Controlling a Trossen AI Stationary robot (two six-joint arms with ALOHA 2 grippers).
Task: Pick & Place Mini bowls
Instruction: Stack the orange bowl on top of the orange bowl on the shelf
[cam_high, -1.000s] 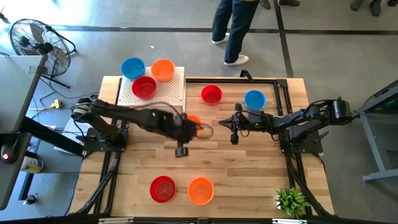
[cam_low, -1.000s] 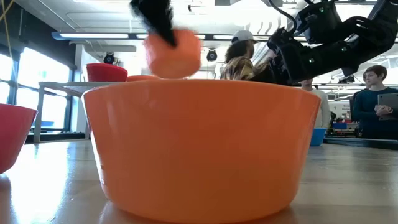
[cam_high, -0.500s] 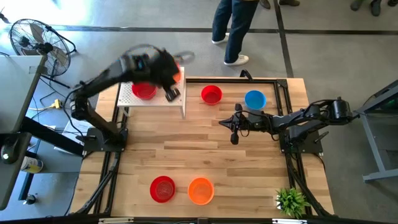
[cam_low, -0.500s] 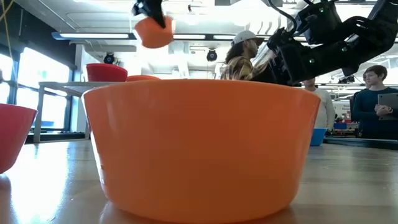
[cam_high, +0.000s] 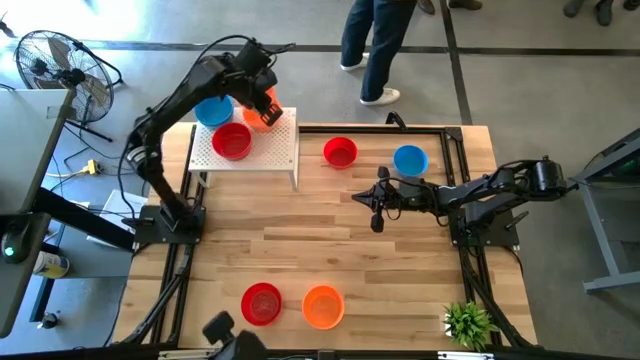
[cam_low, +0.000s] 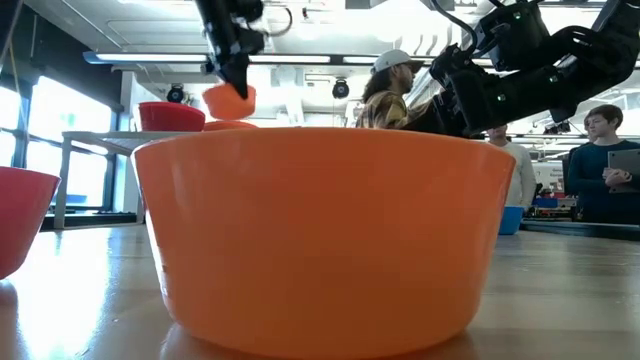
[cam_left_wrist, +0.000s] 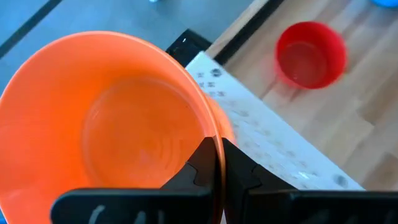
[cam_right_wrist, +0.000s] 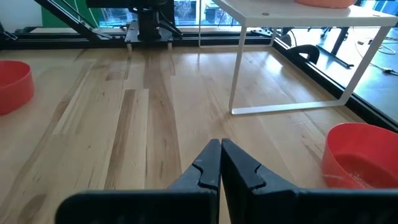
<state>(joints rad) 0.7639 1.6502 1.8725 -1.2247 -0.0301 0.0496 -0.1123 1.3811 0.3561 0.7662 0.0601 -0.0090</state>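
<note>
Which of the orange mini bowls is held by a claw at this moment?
The orange bowl in the left claw, which is shut on its rim above the white stand. The other loose orange bowl sits on the table's front.

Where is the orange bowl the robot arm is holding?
In the high view it is at the far left, over the white stand: the orange bowl is pinched in the left end effector, beside the blue bowl.
</note>
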